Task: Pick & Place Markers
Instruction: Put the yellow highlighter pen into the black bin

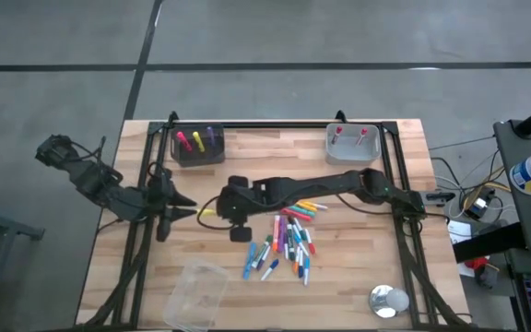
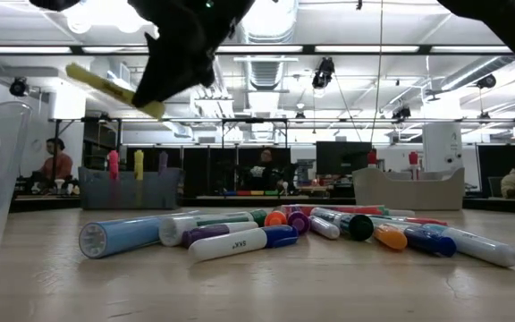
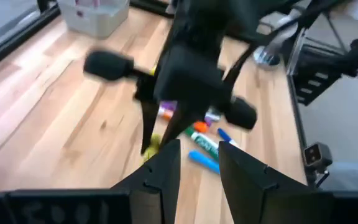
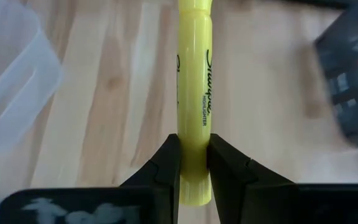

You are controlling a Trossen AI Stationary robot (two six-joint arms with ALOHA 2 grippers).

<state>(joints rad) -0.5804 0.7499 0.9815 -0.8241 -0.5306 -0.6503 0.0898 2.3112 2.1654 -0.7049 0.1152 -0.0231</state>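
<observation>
Above the wooden surface (image 1: 155,277), right claw (image 1: 212,214) clamped across a yellow highlighter (image 4: 194,93), long axis pointing at the left claw (image 1: 188,208) just ahead, part-open and empty; remaining markers (image 1: 289,242) heaped behind.

A grey concrete floor (image 1: 63,37), crossed by dark seams, is filling the upper part of the high view. In the low view, rows of ceiling lights (image 2: 347,49) are glowing across the top, and seated people (image 2: 56,161) are working at desks at mid-left and far right.
</observation>
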